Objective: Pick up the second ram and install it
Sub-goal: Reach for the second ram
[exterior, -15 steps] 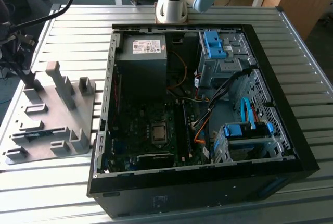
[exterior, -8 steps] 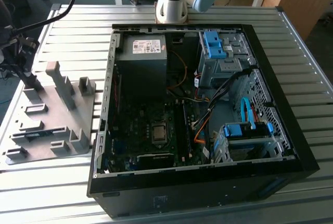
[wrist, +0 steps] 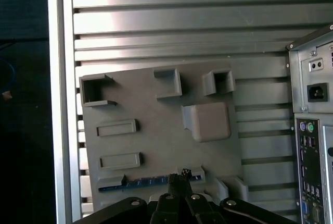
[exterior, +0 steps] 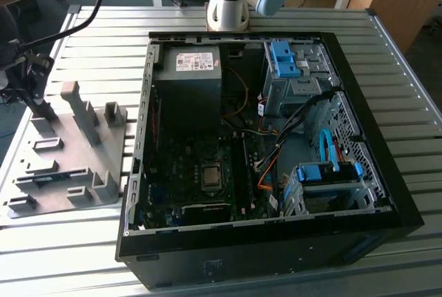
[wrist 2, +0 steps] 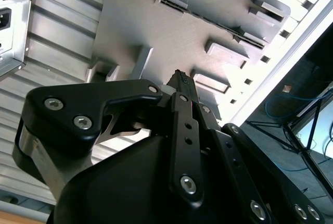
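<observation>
The step in hand was judged to be the approach for pickup. The second ram [wrist: 148, 183] stood on edge in a long slot along one edge of the grey fixture plate [wrist: 156, 130] and had not yet been lifted; in the exterior view it [exterior: 52, 179] sat in the fixture slot on the side away from the arm's base. The gripper [wrist: 179, 178] hung above the fixture, and in the first wrist view its tip lined up near one end of that slot. The fingers [wrist 2: 182, 109] were clenched together with nothing visible between them. The open computer case [exterior: 359, 193] lay beside the fixture on the ribbed counter [wrist: 182, 15]. As a judgement, a grasp called for the fingers to part, straddle the stick's thin faces squarely, and descend without tilt toward the fixture.
</observation>
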Controlling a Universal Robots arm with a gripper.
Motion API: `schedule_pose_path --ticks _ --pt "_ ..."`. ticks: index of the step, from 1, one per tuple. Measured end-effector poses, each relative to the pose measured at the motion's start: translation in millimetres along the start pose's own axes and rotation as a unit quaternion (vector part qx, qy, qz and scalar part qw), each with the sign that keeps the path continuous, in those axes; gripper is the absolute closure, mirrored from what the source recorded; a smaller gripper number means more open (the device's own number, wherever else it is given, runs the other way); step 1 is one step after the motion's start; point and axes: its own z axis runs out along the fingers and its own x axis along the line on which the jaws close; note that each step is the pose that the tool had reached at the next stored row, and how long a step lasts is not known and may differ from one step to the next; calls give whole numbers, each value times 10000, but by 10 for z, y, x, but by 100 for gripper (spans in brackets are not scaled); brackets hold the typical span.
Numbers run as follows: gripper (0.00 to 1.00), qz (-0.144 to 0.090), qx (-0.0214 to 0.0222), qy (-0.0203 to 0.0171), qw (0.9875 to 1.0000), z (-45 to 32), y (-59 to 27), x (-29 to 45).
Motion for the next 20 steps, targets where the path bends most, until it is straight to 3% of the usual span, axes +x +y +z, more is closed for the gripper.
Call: schedule_pose_path --ticks 20 --pt "90 0 0 0 10000 114 -8 3"
